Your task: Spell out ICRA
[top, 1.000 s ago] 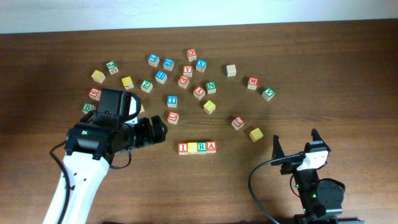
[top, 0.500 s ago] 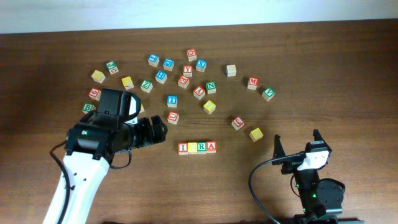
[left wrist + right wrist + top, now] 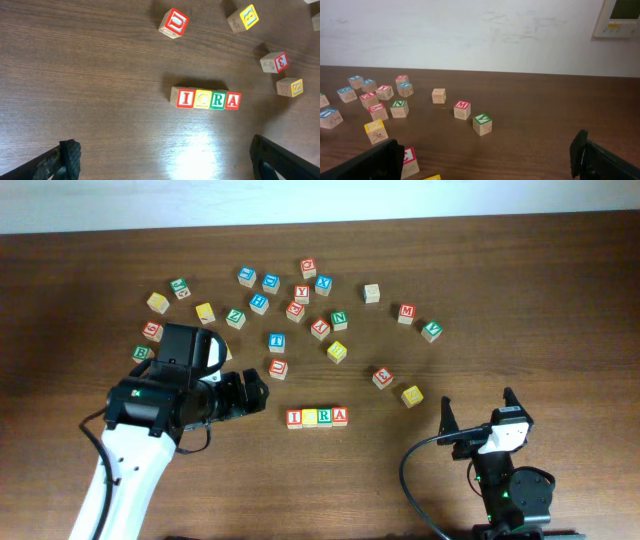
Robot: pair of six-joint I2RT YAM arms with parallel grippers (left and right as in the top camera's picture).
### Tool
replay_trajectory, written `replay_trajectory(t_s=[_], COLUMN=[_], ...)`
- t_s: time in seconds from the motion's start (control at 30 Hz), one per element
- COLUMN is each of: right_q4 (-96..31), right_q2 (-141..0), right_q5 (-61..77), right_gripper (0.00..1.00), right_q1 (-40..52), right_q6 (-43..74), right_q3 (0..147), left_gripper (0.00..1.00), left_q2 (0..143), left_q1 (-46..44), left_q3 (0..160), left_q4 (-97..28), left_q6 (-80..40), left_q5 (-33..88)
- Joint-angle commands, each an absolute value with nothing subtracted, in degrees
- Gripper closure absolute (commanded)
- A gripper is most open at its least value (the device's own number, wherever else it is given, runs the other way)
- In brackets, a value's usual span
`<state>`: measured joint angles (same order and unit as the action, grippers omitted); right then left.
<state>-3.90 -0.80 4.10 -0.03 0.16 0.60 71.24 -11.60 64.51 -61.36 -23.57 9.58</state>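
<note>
Four letter cubes stand touching in a row on the table: red I (image 3: 185, 98), yellow C (image 3: 202, 99), green R (image 3: 217, 99) and red A (image 3: 232, 100). In the overhead view the row (image 3: 317, 417) lies in the table's middle. My left gripper (image 3: 250, 392) is open and empty, a little to the left of the row. In the left wrist view its fingertips (image 3: 165, 162) frame bare table below the row. My right gripper (image 3: 475, 411) is open and empty at the front right, away from the row.
Several loose letter cubes are scattered across the far half of the table, such as a red U (image 3: 173, 23), a yellow B (image 3: 243, 17), a red 3 (image 3: 274, 62) and a yellow S (image 3: 290, 87). The right wrist view shows a red M (image 3: 462, 109) and a green cube (image 3: 482, 124).
My left gripper has barely moved. The cubes and the right arm have not moved.
</note>
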Motion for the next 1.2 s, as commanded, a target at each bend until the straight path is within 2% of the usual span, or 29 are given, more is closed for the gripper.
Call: replay_trajectory(t_s=[0.0,0.07,0.2,0.5,0.7,0.83,0.9,1.0,1.17], right_q4=[-4.3,-4.3,-4.3,-4.3,-4.3,-4.3,-4.3,-4.3,-4.3], right_q2=[-0.2,-0.2,-0.2,-0.2,-0.2,-0.2,-0.2,-0.2,-0.2], right_q5=[4.2,4.2,4.2,4.2,4.2,4.2,4.2,4.2,4.2], right_gripper=[0.02,0.02,0.02,0.02,0.02,0.02,0.02,0.02,0.02], right_q1=[-0.4,-0.4,-0.4,-0.4,-0.4,-0.4,-0.4,-0.4,-0.4], right_q6=[0.2,0.2,0.2,0.2,0.2,0.2,0.2,0.2,0.2], right_q3=[0.3,0.3,0.3,0.3,0.3,0.3,0.3,0.3,0.3], left_gripper=[0.0,0.01,0.01,0.01,0.01,0.01,0.01,0.01,0.01], left_q2=[69.5,67.5,63.5,49.6,49.6,41.4,37.0,32.5,22.8], left_q1=[-11.4,-11.4,-11.0,-1.7,-1.5,-1.5,-1.5,-1.5,-1.5], left_q3=[65.1,64.7,61.5,57.0,56.8,52.9,49.0,41.8,26.7], left_q4=[-60.7,-58.4,-49.2,-55.4,-56.4,-54.4,-51.7,-46.2,-25.6], left_q6=[-23.2,-22.0,-10.3,-10.2,-9.3,-8.5,-2.6,0.1,0.1], left_q5=[5.0,2.5,4.7,4.7,4.7,4.7,4.7,5.0,8.8])
